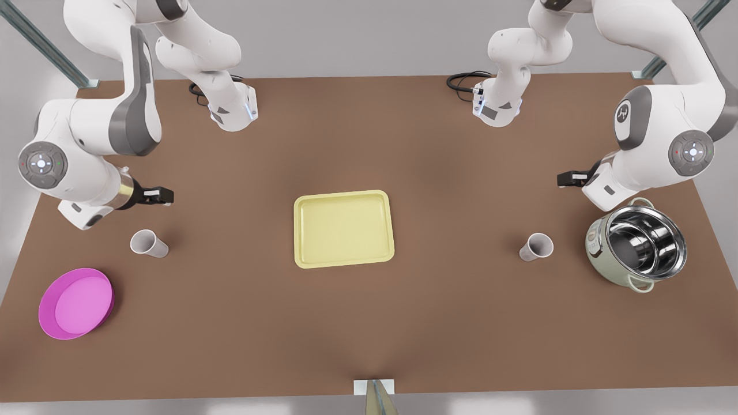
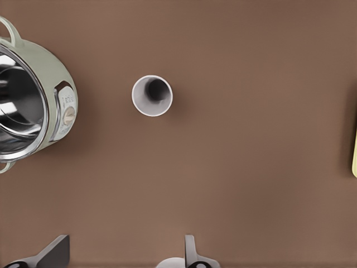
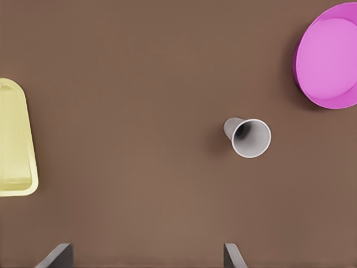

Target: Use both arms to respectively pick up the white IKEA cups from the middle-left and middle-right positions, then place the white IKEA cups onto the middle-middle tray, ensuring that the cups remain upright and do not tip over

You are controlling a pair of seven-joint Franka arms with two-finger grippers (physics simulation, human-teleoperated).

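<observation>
Your left claw (image 1: 562, 178) hangs spread and empty above the small off-white tapered cup (image 1: 536, 247) beside the pale-green steel-lined pot (image 1: 636, 244). Your right claw (image 1: 164, 196), likewise wide and empty, hovers near the other off-white cup (image 1: 149, 243). Both cups stand upright on the brown tabletop (image 1: 461, 190), well apart from the pale-yellow rectangular tray (image 1: 343, 228) between them.

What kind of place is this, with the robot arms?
Probably a simulated robot test bench, not a real kitchen. Two white arms stand over a bare brown table with a few practice things laid out: a tray, two cups, a plate and a pot.
</observation>
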